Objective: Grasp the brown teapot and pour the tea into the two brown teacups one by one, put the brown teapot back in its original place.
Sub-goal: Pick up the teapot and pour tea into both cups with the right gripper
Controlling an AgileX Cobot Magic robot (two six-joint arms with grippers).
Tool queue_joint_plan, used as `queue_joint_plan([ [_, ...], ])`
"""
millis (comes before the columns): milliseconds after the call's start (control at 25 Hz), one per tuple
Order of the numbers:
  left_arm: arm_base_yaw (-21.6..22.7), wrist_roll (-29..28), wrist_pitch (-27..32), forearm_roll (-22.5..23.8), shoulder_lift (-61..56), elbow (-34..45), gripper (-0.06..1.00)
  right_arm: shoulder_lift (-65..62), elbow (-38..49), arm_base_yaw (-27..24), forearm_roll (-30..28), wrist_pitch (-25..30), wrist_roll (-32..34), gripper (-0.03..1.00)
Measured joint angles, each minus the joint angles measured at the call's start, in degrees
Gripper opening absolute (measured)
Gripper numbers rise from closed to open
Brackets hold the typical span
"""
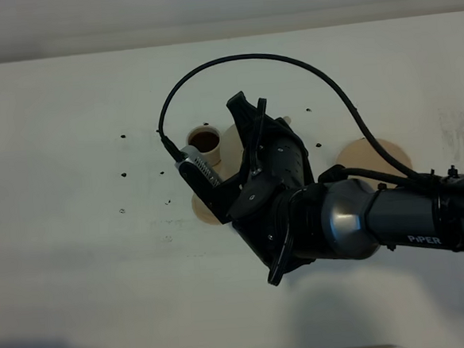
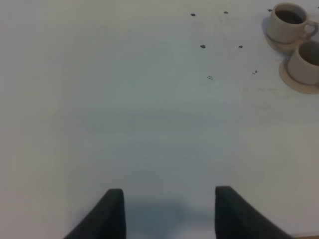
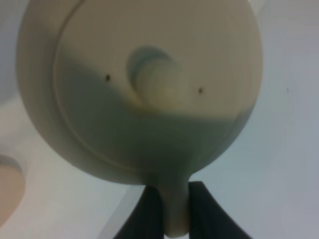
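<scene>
The brown teapot [image 3: 139,89] fills the right wrist view, seen from above its knobbed lid. My right gripper [image 3: 174,211] is shut on its loop handle, with a dark finger on either side. In the high view my right arm [image 1: 297,193] reaches in from the right and hides the teapot above the cups. One brown teacup [image 1: 205,137] holds dark tea; only the saucer edge [image 1: 203,209] of the other shows under the arm. Both teacups [image 2: 288,22] [image 2: 305,62] stand on small saucers in the left wrist view. My left gripper [image 2: 169,211] is open over bare table, far from them.
The wide tan saucer [image 1: 376,154], the original place, lies right of the cups, partly behind the arm's cable. Small dark specks [image 1: 125,175] dot the white table [image 1: 77,233]. A tan disc edge [image 3: 7,189] shows beside the teapot.
</scene>
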Motion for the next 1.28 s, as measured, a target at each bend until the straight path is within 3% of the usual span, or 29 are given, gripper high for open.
queue_joint_plan([
  [1280,0.0,0.0,0.0,0.0,0.0,0.0,0.48,0.0,0.0,0.4,-3.7,0.3,-2.8,0.09],
])
